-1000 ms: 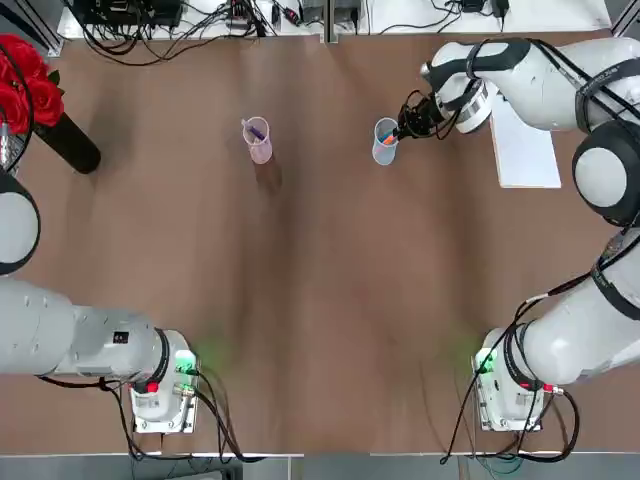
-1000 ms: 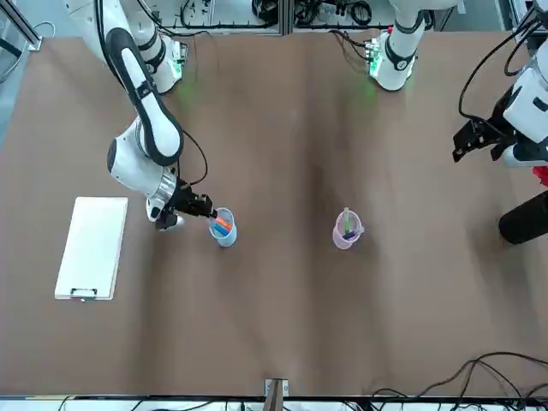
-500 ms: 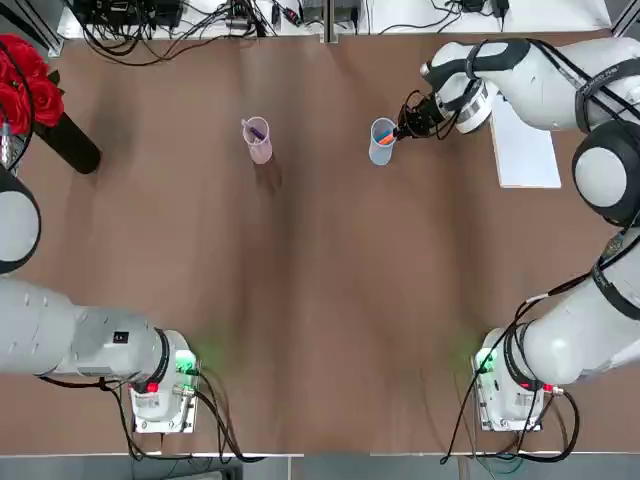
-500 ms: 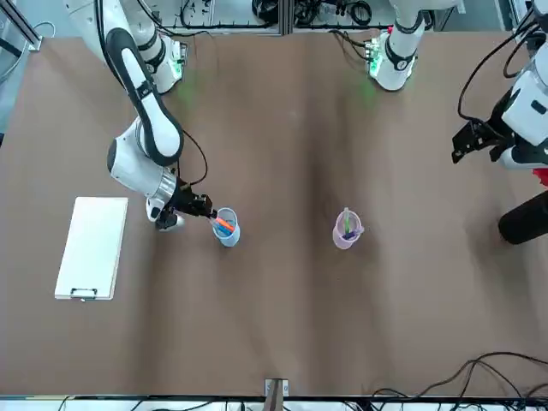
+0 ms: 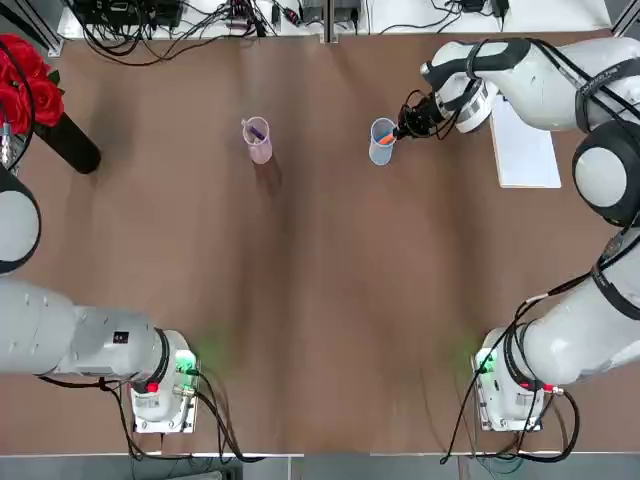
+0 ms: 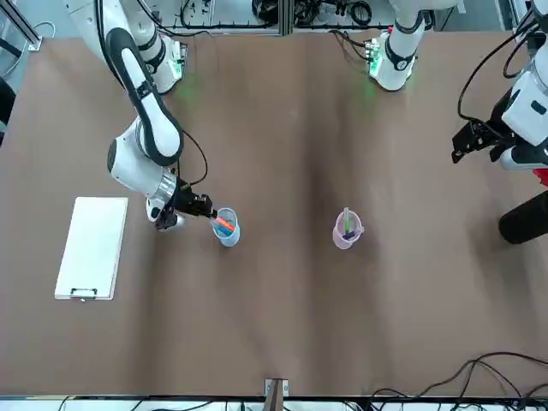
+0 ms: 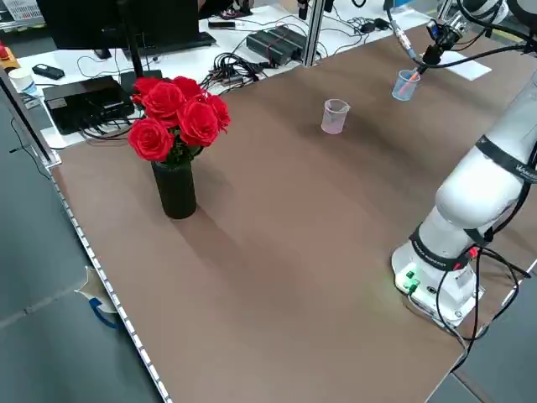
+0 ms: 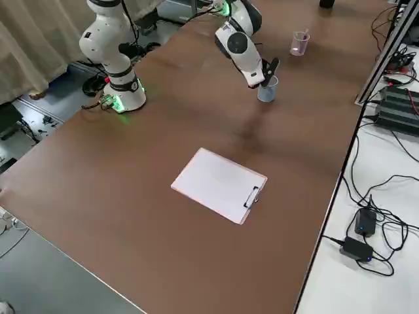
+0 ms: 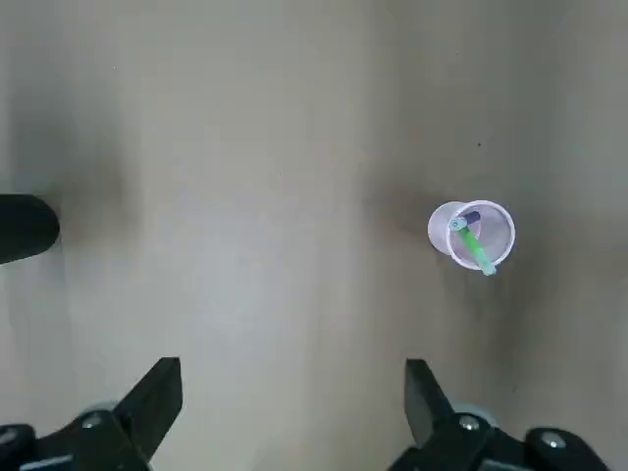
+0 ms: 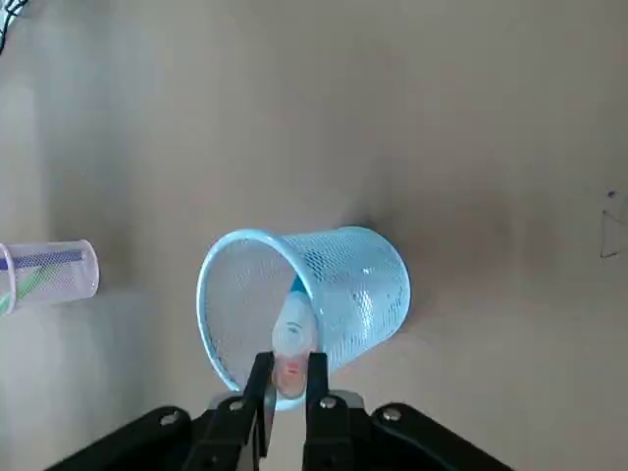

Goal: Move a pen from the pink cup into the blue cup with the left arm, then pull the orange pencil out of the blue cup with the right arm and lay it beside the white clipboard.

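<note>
Right wrist view: right hand (image 10: 290, 355) shut on orange pencil (image 10: 291, 375) in blue cup (image 10: 355, 289); left hand (image 9: 293, 361) open, apart.

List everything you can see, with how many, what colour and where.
blue cup: one, pale blue, under the right hand
blue pen: one, in the blue cup
orange pencil: one, orange, in the blue cup, between the right hand's fingers
pink cup: one, pale pink, mid-table
green pen: one, green, in the pink cup
purple pen: one, purple, in the pink cup
clipboard: one, white, near the right arm
vase: one, black, on the table's left
roses: several, red, in the vase
cables: many, black, beyond the table
left hand: one, black, over the table's left side, open
right hand: one, black, at the blue cup's rim
</note>
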Motion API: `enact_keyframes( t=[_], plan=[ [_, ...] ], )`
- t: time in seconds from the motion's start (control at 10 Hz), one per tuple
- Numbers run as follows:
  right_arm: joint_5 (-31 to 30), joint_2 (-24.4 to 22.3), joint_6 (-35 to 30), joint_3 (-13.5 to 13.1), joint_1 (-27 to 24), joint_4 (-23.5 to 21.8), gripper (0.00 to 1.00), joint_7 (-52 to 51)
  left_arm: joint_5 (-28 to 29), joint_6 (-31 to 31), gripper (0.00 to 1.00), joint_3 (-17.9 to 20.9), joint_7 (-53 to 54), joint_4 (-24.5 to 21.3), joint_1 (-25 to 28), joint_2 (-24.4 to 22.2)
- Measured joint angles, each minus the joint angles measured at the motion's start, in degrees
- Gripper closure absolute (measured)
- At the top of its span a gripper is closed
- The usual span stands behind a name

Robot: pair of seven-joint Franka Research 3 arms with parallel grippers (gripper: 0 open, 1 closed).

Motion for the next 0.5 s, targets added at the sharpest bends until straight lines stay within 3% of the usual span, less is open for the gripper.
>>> enact_keyframes(
  t=[0.5],
  plan=[
    [0.13,-2.7,-2.3,-0.19,-0.3,0.26,0.83,0.01,0.0,0.0,0.0,0.0,0.0,0.0,0.0,0.0]
  ],
)
